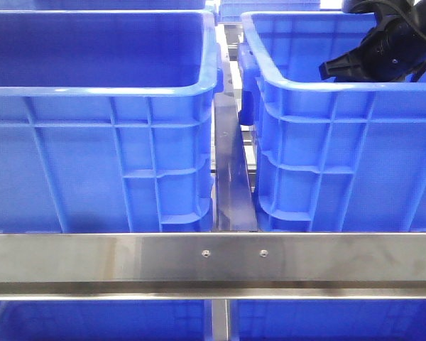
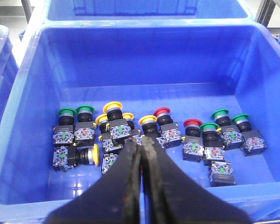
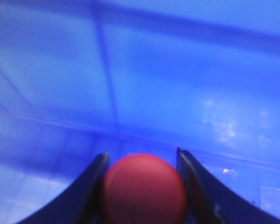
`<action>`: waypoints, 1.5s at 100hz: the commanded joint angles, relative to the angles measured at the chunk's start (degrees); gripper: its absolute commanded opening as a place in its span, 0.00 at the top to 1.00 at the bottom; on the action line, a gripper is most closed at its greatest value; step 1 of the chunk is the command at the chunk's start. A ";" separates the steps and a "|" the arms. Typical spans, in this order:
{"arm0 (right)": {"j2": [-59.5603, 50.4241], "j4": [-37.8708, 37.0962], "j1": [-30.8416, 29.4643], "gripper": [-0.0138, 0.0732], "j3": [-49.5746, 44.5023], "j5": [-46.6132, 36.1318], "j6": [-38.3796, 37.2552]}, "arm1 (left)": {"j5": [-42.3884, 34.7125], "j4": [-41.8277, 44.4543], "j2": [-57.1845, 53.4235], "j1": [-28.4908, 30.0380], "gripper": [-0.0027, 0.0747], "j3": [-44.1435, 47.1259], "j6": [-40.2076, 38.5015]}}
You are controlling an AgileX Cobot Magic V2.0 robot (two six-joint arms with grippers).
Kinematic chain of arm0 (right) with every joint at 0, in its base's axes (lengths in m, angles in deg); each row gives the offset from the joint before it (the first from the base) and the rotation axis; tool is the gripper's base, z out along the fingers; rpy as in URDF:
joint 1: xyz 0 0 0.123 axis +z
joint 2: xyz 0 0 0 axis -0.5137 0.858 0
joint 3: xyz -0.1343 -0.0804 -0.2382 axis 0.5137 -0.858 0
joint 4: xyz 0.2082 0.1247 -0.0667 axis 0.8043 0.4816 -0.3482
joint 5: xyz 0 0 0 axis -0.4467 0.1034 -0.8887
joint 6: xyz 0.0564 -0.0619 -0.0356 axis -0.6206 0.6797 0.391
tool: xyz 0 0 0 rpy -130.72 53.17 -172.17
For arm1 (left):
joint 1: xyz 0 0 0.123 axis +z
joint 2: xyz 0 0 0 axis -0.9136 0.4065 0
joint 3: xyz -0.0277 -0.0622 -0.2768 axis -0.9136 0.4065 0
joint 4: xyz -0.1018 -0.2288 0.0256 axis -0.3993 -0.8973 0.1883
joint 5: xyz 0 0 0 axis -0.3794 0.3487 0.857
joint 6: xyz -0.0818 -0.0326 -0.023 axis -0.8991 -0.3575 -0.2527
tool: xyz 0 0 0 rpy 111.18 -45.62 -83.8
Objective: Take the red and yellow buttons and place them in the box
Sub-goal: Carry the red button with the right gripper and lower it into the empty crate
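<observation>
Blue box (image 3: 140, 70) behind; red button (image 3: 143, 189) (blurred) between right jaws.

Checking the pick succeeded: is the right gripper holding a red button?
Yes, the right gripper has its fingers closed around a red button.

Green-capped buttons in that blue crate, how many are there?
5: two green-capped buttons side by side at one end of the row, three clustered at the other. The left gripper may hide more.
</observation>
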 commanded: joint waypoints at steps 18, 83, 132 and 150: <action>-2.55 0.57 -0.11 0.53 1.69 1.53 0.80 | -4.54 -0.13 0.00 0.06 0.99 -1.59 -0.19; -12.62 6.07 -0.11 0.26 -1.26 1.46 0.75 | -4.54 -0.13 0.00 0.06 0.99 -1.59 -0.19; -44.35 9.81 -0.11 0.26 -23.70 0.43 0.75 | -4.54 -0.13 0.00 0.06 0.99 -1.59 -0.19; -56.40 11.26 -0.11 0.26 -32.05 0.25 0.75 | -4.54 -0.13 0.00 0.06 0.99 -1.59 -0.19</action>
